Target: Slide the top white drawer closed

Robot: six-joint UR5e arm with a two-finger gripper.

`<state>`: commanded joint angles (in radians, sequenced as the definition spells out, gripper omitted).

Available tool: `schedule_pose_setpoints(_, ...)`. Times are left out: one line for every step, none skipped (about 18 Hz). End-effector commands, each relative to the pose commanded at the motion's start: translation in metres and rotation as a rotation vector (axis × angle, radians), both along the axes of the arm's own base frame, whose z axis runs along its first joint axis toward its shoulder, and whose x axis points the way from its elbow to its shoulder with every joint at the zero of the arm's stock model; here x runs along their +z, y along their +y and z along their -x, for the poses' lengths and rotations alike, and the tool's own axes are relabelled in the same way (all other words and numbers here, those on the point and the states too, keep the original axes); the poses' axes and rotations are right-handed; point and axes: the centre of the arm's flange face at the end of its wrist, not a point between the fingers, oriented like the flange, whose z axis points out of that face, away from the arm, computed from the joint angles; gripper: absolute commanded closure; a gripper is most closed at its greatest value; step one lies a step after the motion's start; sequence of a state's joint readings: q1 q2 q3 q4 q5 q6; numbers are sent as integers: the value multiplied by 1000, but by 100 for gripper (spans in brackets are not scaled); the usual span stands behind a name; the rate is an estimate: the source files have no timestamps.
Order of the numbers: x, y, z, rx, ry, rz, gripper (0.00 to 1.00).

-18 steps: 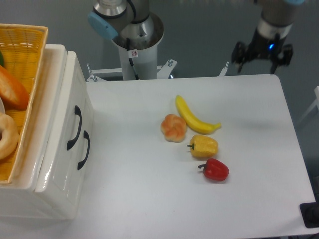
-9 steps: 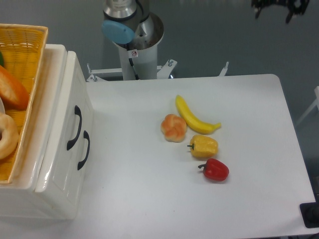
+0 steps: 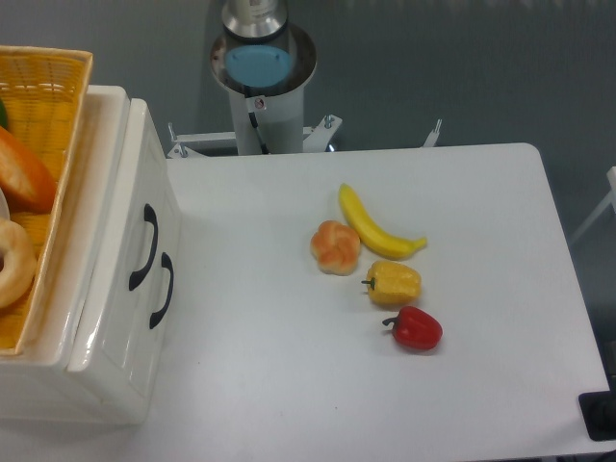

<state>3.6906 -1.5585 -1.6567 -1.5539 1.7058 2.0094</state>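
Top white drawer [image 3: 130,217], pincer unseen

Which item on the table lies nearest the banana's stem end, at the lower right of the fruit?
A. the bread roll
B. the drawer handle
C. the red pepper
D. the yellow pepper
D: the yellow pepper sits just below the right-hand tip of the banana, while the bread roll lies to the banana's left and the red pepper is further down.
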Motion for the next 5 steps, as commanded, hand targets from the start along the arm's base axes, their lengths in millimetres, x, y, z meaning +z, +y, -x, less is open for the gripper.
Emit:
schedule_pose_setpoints(-4,-8,-3,5,-8,-2,0)
schedule_pose_setpoints(-11,-12,-6,-1,-19,-11,0)
schedule_pose_setpoints(-19,-15,-8,-9,-32,-23,0)
schedule_pose_setpoints(-21,-19,-9,-7,-35,-27,0)
schedule_pose_setpoints(-22,-22,-9,-1,-35,-29,0)
